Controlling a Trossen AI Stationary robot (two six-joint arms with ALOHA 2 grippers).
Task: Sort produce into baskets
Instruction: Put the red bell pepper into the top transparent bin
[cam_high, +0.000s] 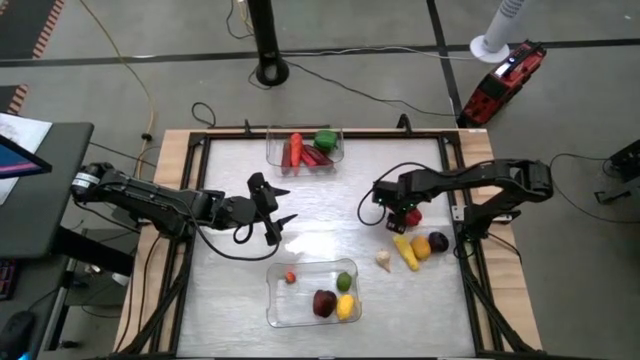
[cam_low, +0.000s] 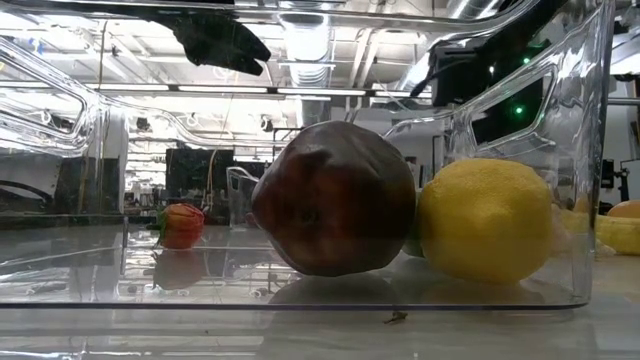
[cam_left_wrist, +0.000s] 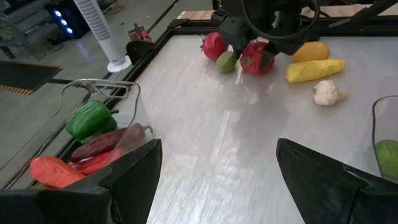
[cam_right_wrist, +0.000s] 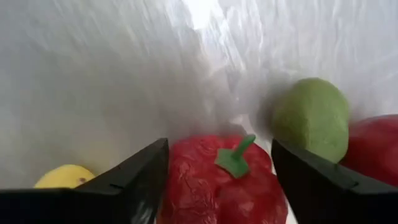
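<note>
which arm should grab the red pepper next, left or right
The right. Its right gripper is already down over the red pepper, fingers open on either side of it. The left gripper hangs open mid-table between the two bins, well away from the loose produce.

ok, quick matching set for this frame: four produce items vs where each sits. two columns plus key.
Items:
1. green pepper
2. lemon
3. red pepper
4. white garlic

Places:
A. between the right gripper's open fingers
B. loose on the table, right of the near bin
C. far bin
D. near bin

Pairs: 1-C, 2-D, 3-A, 4-B

The left gripper waits open mid-table.
</note>
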